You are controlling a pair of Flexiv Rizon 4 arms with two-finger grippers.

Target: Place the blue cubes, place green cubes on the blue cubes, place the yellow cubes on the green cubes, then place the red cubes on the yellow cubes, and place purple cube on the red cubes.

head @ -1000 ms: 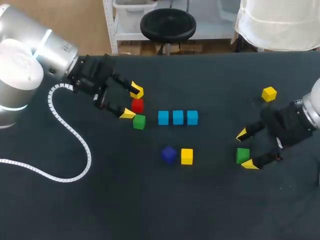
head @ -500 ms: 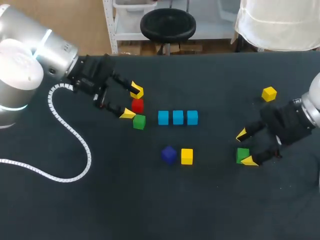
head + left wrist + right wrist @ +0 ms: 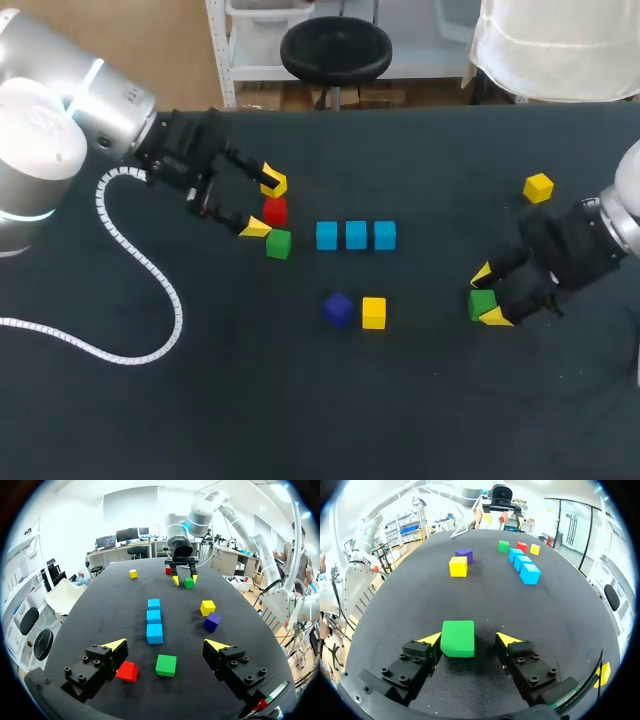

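Presumably light and rigid: pinch right green cube (image 3: 457,638) across opposite flat sides; right gripper (image 3: 469,639) straddles it, unclosed; left gripper (image 3: 167,644) stands wide.

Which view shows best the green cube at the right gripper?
The right wrist view: the green cube sits close, unhidden, between the fingers of the right gripper. The head view shows it small, partly covered by a fingertip; the left wrist view shows it far away and tiny.

yellow cube (image 3: 603,675) rim-clipped, right arm (image 3: 600,240) cut off
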